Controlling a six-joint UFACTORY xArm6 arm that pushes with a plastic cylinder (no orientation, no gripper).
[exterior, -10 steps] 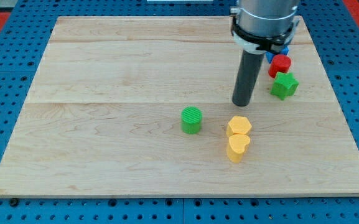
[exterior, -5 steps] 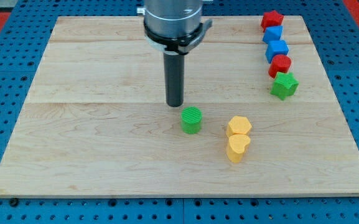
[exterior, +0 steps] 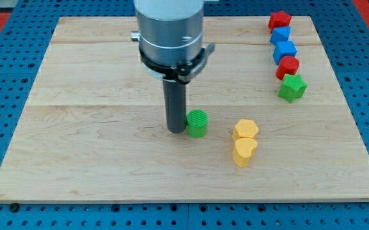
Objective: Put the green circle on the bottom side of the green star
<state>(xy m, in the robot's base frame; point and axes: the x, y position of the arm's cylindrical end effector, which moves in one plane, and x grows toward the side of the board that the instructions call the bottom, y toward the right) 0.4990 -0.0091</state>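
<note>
The green circle (exterior: 197, 122) stands near the middle of the wooden board (exterior: 94, 147). My tip (exterior: 174, 130) rests on the board right at the circle's left side, touching or almost touching it. The green star (exterior: 291, 87) lies far off at the view's right, at the bottom end of a column of blocks. The rod rises from the tip to the arm's grey body at the view's top.
Above the green star a column runs up the right side: a red block (exterior: 288, 66), two blue blocks (exterior: 285, 50) (exterior: 281, 34) and a red star (exterior: 279, 20). A yellow hexagon (exterior: 245, 131) and a yellow heart (exterior: 244, 152) lie right of the circle.
My tip has swept from the view's right, near the green star, leftward across the board and come to the green circle's left side. The blocks have not moved.
</note>
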